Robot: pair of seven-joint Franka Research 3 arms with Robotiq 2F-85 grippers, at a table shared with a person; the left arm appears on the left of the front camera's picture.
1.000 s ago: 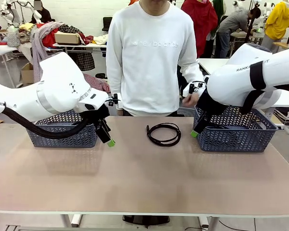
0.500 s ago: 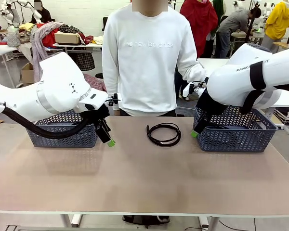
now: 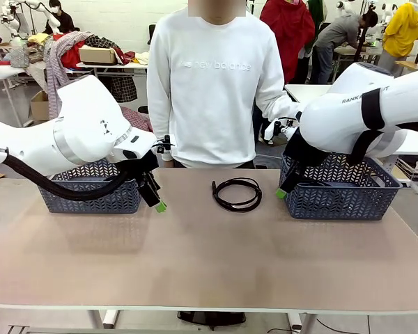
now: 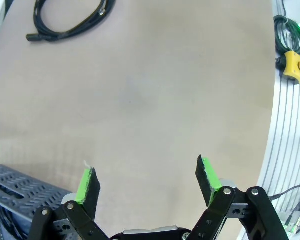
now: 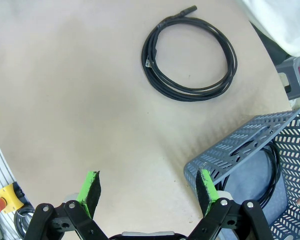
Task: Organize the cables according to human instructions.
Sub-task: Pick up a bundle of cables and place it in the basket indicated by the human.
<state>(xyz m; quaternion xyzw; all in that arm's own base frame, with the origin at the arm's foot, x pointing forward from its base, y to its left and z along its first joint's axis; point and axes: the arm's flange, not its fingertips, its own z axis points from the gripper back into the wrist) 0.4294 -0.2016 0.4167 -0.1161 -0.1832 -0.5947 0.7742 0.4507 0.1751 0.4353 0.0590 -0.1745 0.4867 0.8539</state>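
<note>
One cable, a thin black cord in a loose round coil, lies on the table between the two baskets, in front of the person. The left wrist view catches part of that cable at its top left, and in the right wrist view the whole cable lies ahead. My left gripper hovers beside the left basket, open, with nothing between its fingers. My right gripper hangs open at the near left corner of the right basket, its own view showing bare table between the pads. Another black cable curves inside that basket.
A grey-blue mesh basket stands at the left and another basket at the right. A person in a white sweatshirt stands at the far edge. A yellow stop button sits beyond the table's edge. The near half of the table is bare.
The person has reached a hand toward the right basket and shifted slightly left. Both arms and the coil on the table have stayed still.
</note>
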